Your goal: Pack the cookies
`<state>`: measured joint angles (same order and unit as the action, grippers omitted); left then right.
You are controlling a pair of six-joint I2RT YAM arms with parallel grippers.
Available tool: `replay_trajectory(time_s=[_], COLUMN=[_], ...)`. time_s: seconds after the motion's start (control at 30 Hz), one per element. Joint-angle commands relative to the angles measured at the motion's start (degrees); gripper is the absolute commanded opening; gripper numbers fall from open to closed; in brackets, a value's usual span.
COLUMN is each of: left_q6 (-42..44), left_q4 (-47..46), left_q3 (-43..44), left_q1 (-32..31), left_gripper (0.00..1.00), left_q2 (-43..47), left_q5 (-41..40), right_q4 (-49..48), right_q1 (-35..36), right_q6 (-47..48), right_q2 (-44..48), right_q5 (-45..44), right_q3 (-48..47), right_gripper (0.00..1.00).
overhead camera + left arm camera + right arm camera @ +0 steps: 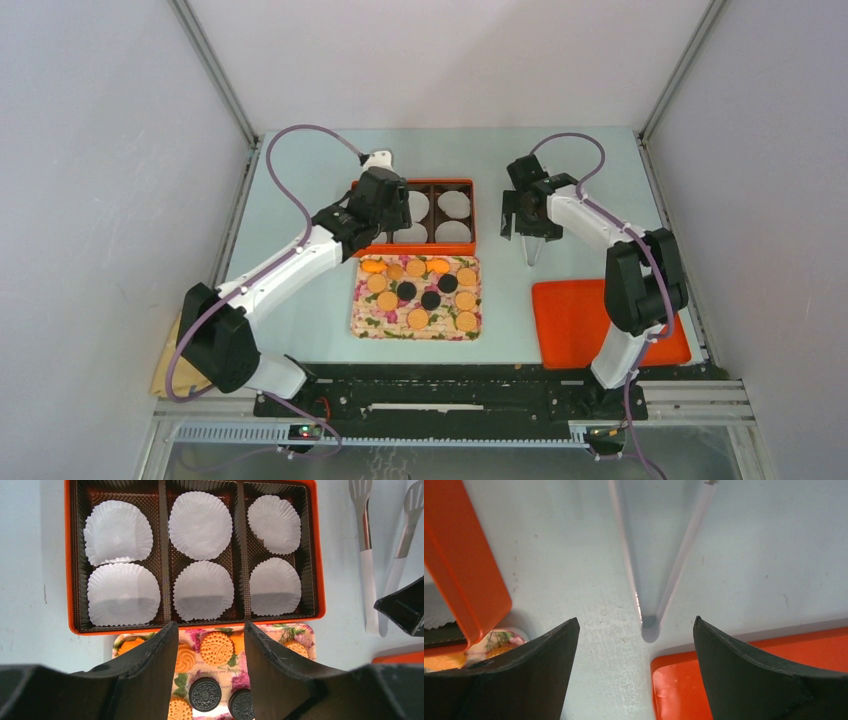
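Lying flat on a floral tray, the cookies sit just before the orange box; its six pleated paper cups show whole only from the left wrist, since the left arm covers some from above; left gripper hovers over both, fingers apart; right gripper, likewise spread, frames the metal tongs beside a glossy orange lid.
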<state>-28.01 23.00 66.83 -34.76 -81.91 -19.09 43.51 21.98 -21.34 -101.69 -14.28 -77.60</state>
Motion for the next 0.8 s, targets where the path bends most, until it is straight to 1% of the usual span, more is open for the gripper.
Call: replay_trajectory(time_s=[0.0,0.23,0.4,0.67,0.77], left_q6=[0.2,0.1,-0.1,-0.5,-0.5], left_q4=[-2.1,-1.9,-2.0,-2.2,-2.0], left_q3=[-1.4,-2.4,-2.7,-2.5,-2.7], left_q1=[-0.1,-0.1,-0.1,-0.1,-0.1], left_gripper=[0.56,0.56,0.55,0.54,0.53], left_q2=[0.7,1.0,-0.1,-1.8,-2.0], left_q5=[0.1,-1.0,-0.8,0.1,-0.3], right_q4=[-2.9,-5.9,-5.3,-2.8,-2.2], right_q1=[-2.2,-6.5,-8.0,-8.4,-8.4], right_q6=[-1.6,-1.9,-2.0,-1.4,-1.5], right_q2=[-1.5,-7.0,-10.0,-17.2,-17.9], right_q5=[0.7,6.3,5.6,4.5,4.9], right_q3=[-0.5,-1.5,-4.5,-13.2,-13.4], right_gripper=[0.93,0.92,0.92,0.91,0.89])
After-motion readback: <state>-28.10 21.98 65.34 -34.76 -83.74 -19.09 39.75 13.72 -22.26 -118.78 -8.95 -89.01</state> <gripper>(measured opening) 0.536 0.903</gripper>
